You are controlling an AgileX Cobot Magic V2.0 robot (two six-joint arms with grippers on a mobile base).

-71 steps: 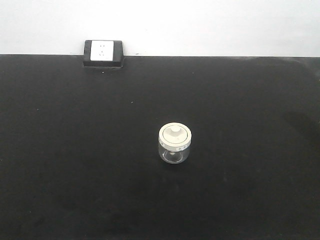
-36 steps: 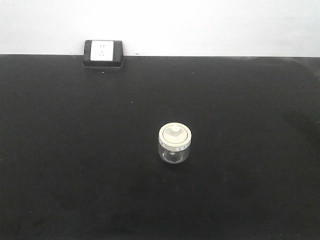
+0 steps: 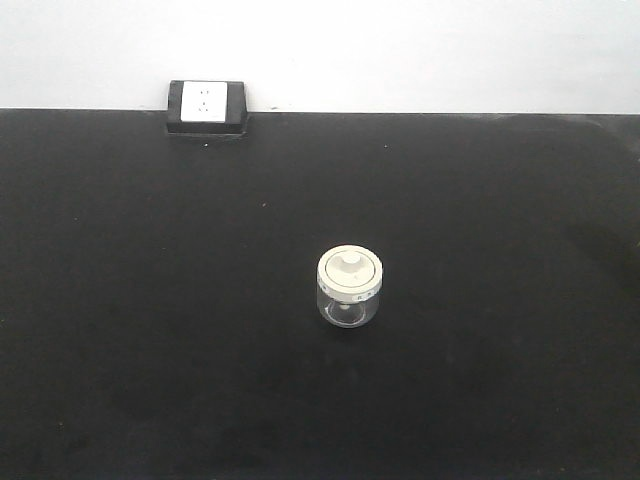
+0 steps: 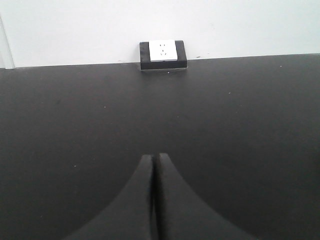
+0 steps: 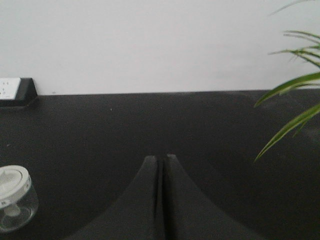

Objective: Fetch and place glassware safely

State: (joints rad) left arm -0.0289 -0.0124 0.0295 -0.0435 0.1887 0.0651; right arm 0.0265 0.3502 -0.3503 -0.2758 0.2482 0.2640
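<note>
left gripper (image 4: 155, 162) fingers pressed together, black table (image 4: 75, 115), white socket box (image 4: 163, 54) at far edge by wall

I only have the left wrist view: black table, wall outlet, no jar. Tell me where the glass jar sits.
Observer: The glass jar stands upright mid-table, lid on, untouched.
Operator: Report the right gripper.
Observer: The right gripper is shut and empty; the jar shows at the lower left of its view.
Operator: Name anything on that side.
Observer: Green plant leaves reach in at the right edge of the right wrist view.
</note>
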